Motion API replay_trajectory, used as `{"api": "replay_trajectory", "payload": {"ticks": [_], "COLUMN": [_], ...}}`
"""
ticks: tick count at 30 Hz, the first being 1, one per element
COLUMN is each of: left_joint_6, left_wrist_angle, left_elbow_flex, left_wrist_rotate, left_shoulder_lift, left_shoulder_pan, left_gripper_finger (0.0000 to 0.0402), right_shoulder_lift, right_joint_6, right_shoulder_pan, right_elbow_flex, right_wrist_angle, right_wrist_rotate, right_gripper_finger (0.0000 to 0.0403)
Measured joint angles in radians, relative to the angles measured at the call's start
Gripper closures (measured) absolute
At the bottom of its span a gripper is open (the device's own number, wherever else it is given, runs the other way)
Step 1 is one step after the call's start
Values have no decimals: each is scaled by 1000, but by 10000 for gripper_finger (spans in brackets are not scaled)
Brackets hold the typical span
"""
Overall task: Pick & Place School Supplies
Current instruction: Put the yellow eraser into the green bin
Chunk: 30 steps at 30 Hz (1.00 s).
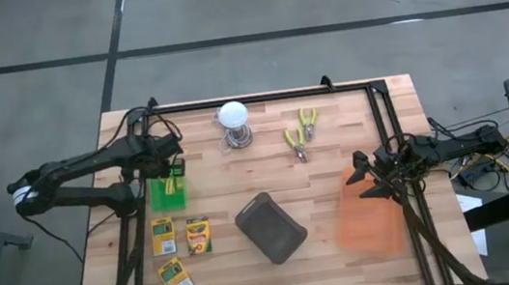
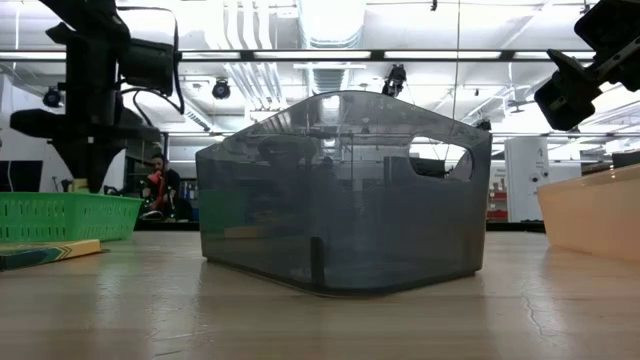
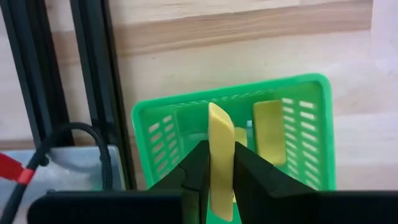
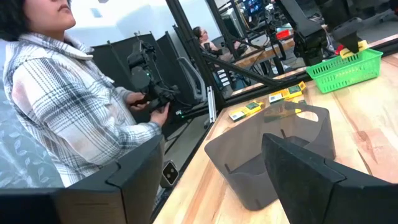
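now left hand point(image 3: 219, 180) around yellow piece point(image 3: 220, 149)

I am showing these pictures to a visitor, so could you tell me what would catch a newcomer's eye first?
Probably the left gripper, shut on a yellow piece above the green basket at the table's left. Next, the dark grey bin at the table's middle, and the open right gripper by the orange bin.

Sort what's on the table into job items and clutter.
Job: three crayon boxes; yellow piece gripped by the left end effector above the green basket.
Clutter: bulb, pliers, grey bin, orange bin.
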Motion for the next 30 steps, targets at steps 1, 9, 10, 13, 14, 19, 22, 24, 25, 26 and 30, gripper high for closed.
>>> {"api": "replay_trajectory", "payload": {"ticks": [1, 9, 10, 13, 14, 19, 22, 24, 25, 26, 30], "left_joint_6": [20, 146, 147, 170, 181, 236, 238, 238, 238, 238, 249], "left_wrist_angle": [0, 2, 2, 26, 38, 99, 113, 120, 128, 138, 162], "left_elbow_flex": [-1, -15, -23, -52, -61, -103, -128, -142, -148, -154, -173], "left_wrist_rotate": [0, 3, 7, 26, 30, 32, 43, 51, 55, 58, 58], "left_shoulder_lift": [0, 0, 0, 0, 0, 0, 0, 0, 0, 0, -1], "left_shoulder_pan": [0, 0, 0, 0, 0, 0, 0, -1, -1, -1, -1], "left_gripper_finger": [346, 346, 346, 346, 346, 346, 346, 346, 346, 346, 346], "right_shoulder_lift": [0, 0, 0, 0, 0, 0, 0, 0, 0, 0, 0], "right_joint_6": [0, 0, 0, 0, 0, 0, 0, 0, 0, 0, 0], "right_shoulder_pan": [0, 0, 0, 0, 0, 0, 0, 0, 0, 0, 0], "right_elbow_flex": [0, 0, 0, 0, 0, 0, 0, 0, 0, 0, 0], "right_wrist_angle": [0, 0, 0, 0, 0, 0, 0, 0, 0, 0, 0], "right_wrist_rotate": [0, 0, 0, 0, 0, 0, 0, 0, 0, 0, 0], "right_gripper_finger": [140, 139, 138, 136, 135, 139, 142, 144, 144, 144, 145]}}
